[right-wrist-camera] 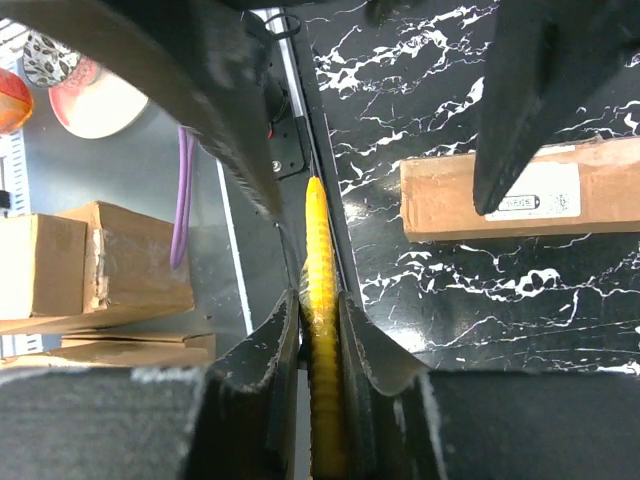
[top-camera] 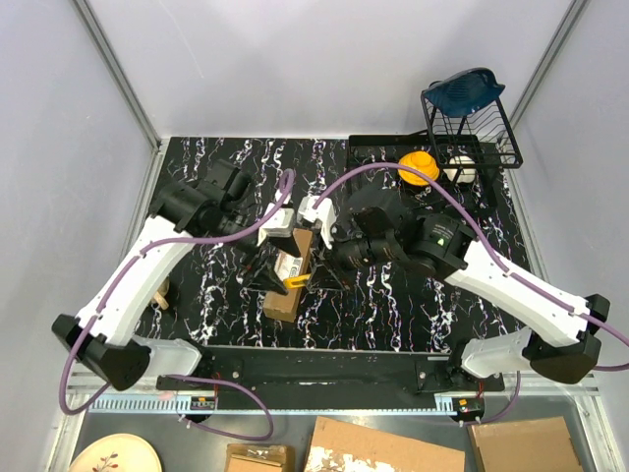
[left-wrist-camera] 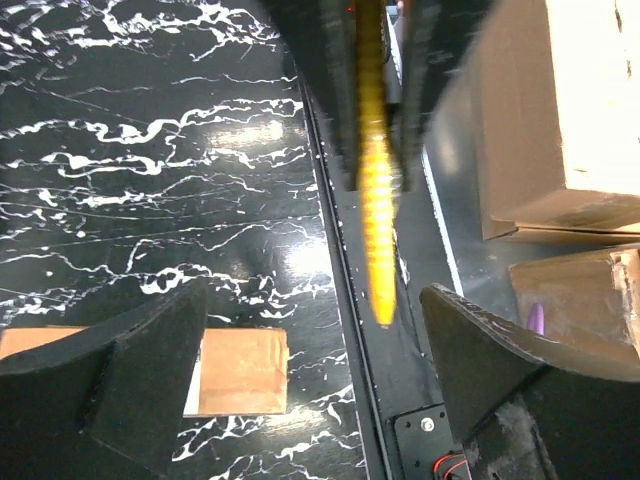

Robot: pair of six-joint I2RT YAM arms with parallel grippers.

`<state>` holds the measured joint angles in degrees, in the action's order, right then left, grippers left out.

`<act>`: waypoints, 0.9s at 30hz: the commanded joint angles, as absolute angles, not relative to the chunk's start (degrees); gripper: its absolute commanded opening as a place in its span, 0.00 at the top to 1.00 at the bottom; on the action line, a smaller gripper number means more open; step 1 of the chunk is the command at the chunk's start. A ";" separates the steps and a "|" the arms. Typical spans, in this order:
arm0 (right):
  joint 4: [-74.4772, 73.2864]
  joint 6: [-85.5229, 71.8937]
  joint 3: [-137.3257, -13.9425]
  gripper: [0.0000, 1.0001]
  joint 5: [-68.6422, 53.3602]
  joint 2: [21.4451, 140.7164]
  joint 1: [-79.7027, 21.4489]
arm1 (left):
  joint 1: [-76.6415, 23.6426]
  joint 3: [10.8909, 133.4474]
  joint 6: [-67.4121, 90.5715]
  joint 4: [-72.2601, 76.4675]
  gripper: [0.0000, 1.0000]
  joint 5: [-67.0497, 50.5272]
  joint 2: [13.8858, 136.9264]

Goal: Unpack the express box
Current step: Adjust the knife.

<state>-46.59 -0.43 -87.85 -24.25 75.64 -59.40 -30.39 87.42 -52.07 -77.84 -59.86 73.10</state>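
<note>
Top view: express box [top-camera: 283,300] lies mid-frame on the marbled table [top-camera: 393,315], between my left gripper [top-camera: 261,272] and my right gripper [top-camera: 332,269] | Left wrist: my left jaws stand spread wide and empty; box [left-wrist-camera: 243,371] lower left; yellow utility knife [left-wrist-camera: 375,220] at centre | Right wrist: my right jaws pinch the knife [right-wrist-camera: 320,250]; box [right-wrist-camera: 450,195] right of centre.
</note>
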 commanded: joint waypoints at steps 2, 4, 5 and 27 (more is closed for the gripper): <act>-46.85 2.37 -90.00 1.00 -18.29 74.53 -61.61 | -30.76 88.41 -49.66 -78.66 0.24 -66.36 75.32; -46.15 2.81 -89.91 1.00 -17.23 74.36 -61.79 | -31.20 89.56 -49.48 -79.97 0.40 -66.09 76.46; -45.97 2.99 -90.00 1.00 -16.97 74.27 -61.79 | -31.46 90.26 -50.09 -80.68 0.44 -65.92 76.81; -24.80 -2.45 -74.54 0.42 -16.78 58.02 -58.10 | -29.80 85.88 -37.19 -66.92 1.00 -71.19 74.80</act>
